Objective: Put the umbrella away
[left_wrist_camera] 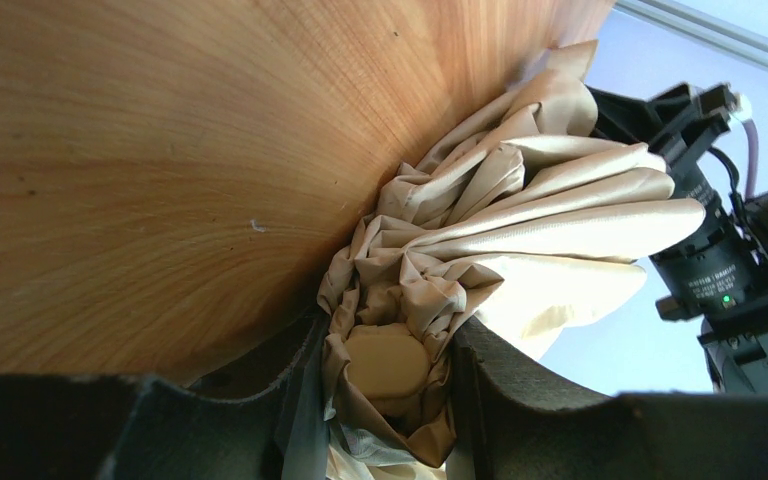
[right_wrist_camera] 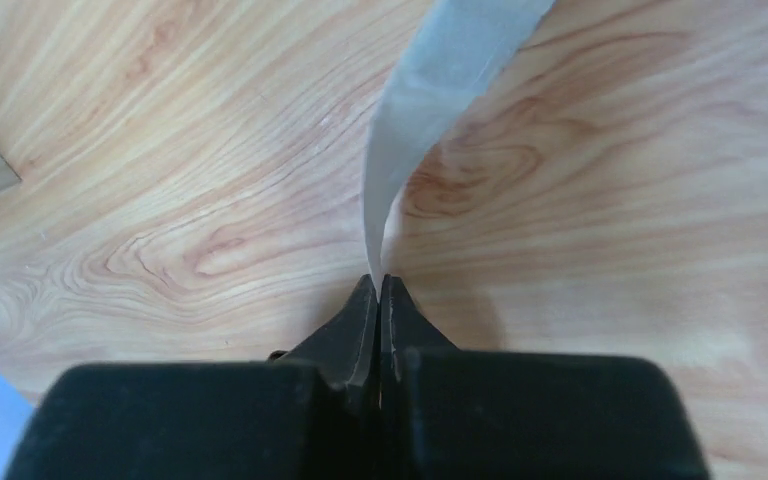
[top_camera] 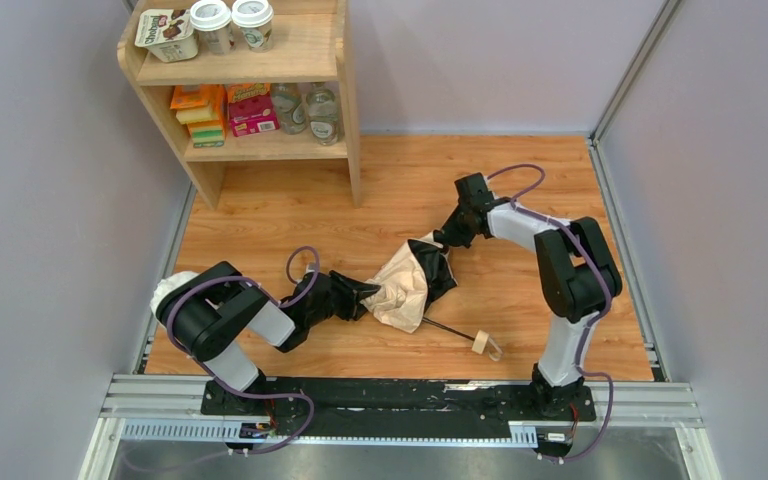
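My left fingers [left_wrist_camera: 500,385] clamp the umbrella [top_camera: 405,285] folds; right fingers [right_wrist_camera: 380,300] pinched shut on its strap [right_wrist_camera: 410,150]. Step: binding. Next, I'd wind strap round folds, taut.

left hand [top_camera: 368,293] points right, held partly spread, while right hand [right_wrist_camera: 380,285] points down-left, pinched fully together.

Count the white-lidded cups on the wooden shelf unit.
2. Both stand on the top shelf: one cup beside the printed tub, the other cup right of it. More could hide behind them.
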Tool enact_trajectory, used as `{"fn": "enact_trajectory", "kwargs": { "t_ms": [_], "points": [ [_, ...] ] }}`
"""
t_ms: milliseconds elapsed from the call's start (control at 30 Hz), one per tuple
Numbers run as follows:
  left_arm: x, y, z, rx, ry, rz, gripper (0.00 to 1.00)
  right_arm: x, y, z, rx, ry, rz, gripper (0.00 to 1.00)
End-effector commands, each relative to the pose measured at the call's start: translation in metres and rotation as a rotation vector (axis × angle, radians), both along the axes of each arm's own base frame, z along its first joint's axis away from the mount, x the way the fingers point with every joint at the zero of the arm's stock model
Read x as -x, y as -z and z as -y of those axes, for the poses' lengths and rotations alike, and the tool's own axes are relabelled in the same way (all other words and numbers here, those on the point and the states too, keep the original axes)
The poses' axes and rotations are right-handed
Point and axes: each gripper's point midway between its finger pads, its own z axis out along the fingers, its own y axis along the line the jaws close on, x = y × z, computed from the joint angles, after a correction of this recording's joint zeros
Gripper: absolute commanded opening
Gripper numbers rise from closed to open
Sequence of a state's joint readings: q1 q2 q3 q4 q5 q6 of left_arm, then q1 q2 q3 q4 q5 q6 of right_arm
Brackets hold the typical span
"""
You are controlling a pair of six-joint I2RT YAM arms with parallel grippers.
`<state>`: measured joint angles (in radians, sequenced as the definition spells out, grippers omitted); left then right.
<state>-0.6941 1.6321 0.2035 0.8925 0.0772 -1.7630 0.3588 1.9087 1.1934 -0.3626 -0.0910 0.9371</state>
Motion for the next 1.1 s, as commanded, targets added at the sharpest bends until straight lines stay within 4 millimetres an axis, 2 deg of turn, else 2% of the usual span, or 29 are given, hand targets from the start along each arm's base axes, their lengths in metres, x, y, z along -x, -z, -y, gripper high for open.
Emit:
{"fn": "enact_trajectory", "kwargs": {
  "t_ms": [0, 100, 167, 300, 433, 500, 600, 667, 700, 733, 900, 1067],
  "points": [
    [0.051, 0.077, -0.040, -0.259, 0.044, -0.230, 0.00, -0.023, -0.065, 0.035, 0.119, 0.103, 0.248, 0.00],
    [0.050, 0.076, -0.039, -0.259, 0.044, -0.224, 0.00, -0.013, -0.101, 0.055, 0.162, 0.161, 0.317, 0.00],
    [0.050, 0.076, -0.038, -0.256, 0.046, -0.226, 0.00, -0.005, -0.115, 0.063, 0.188, 0.163, 0.325, 0.00],
    [0.052, 0.077, -0.041, -0.258, 0.038, -0.234, 0.00, 0.007, -0.126, 0.074, 0.219, 0.171, 0.342, 0.00],
    [0.053, 0.076, -0.043, -0.257, 0.035, -0.231, 0.00, 0.013, -0.153, 0.068, 0.277, 0.092, 0.407, 0.00],
    [0.053, 0.076, -0.043, -0.260, 0.035, -0.232, 0.00, 0.018, -0.171, 0.062, 0.379, 0.052, 0.444, 0.00],
    [0.052, 0.076, -0.041, -0.259, 0.038, -0.233, 0.00, 0.019, -0.192, 0.033, 0.455, -0.086, 0.559, 0.00],
    [0.051, 0.075, -0.040, -0.257, 0.044, -0.230, 0.00, 0.006, -0.208, 0.009, 0.432, -0.143, 0.702, 0.00],
    [0.051, 0.074, -0.039, -0.256, 0.048, -0.227, 0.00, 0.004, -0.203, 0.006, 0.440, -0.158, 0.714, 0.00],
    [0.052, 0.074, -0.038, -0.257, 0.050, -0.228, 0.00, -0.007, -0.210, -0.002, 0.416, -0.163, 0.777, 0.00],
    [0.055, 0.075, -0.039, -0.259, 0.052, -0.228, 0.00, -0.045, -0.219, -0.046, 0.261, -0.258, 0.921, 0.00],
    [0.051, 0.069, -0.038, -0.254, 0.036, -0.201, 0.00, -0.088, -0.187, -0.056, 0.102, -0.276, 0.940, 0.00]
  ]
}}
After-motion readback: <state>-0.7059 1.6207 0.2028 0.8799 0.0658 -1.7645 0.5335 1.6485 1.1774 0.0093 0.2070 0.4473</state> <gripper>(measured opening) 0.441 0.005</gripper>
